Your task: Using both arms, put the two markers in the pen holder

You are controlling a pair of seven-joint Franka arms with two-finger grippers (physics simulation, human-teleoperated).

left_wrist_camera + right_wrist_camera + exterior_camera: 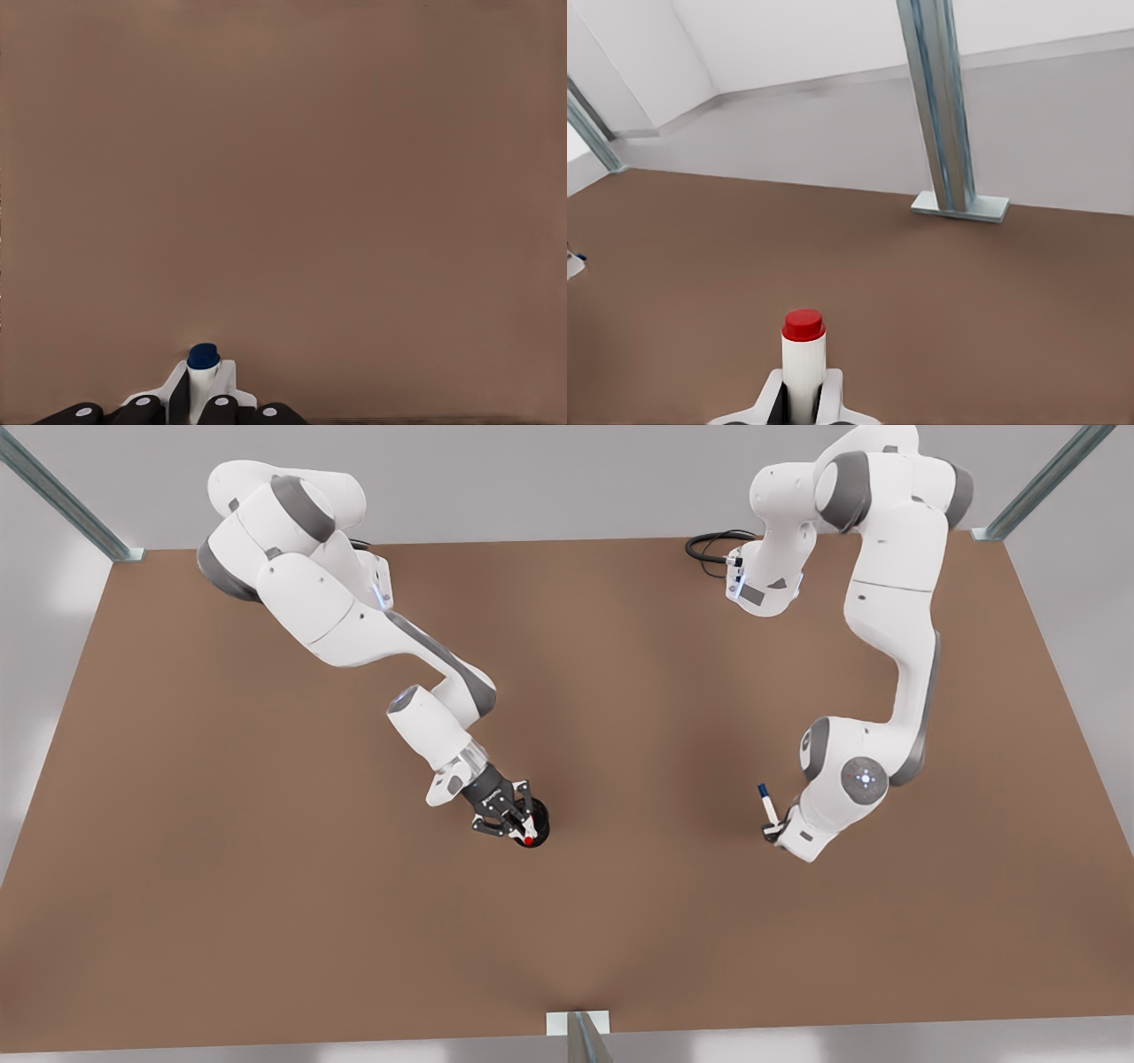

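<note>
1. A brown table seen from above, with two white robot arms reaching in from its far edge.

2. The right gripper (on the arm at the front view's left) sits right over the pen holder, a small black cup near the middle of the table. Its fingers are closed on the red marker, whose red end shows at the cup's opening.

3. In the right wrist view, the red marker stands up between the white finger pads, with its red end pointing away from the camera.

4. The left gripper (on the arm at the front view's right) is well apart from the pen holder, toward the front view's right. It grips the blue marker, a white stick with a dark blue end, held above the table.

5. In the left wrist view, the blue marker is pinched between the fingers, with bare table beyond it.

6. A metal post on a flat foot stands at the table's edge.
</note>
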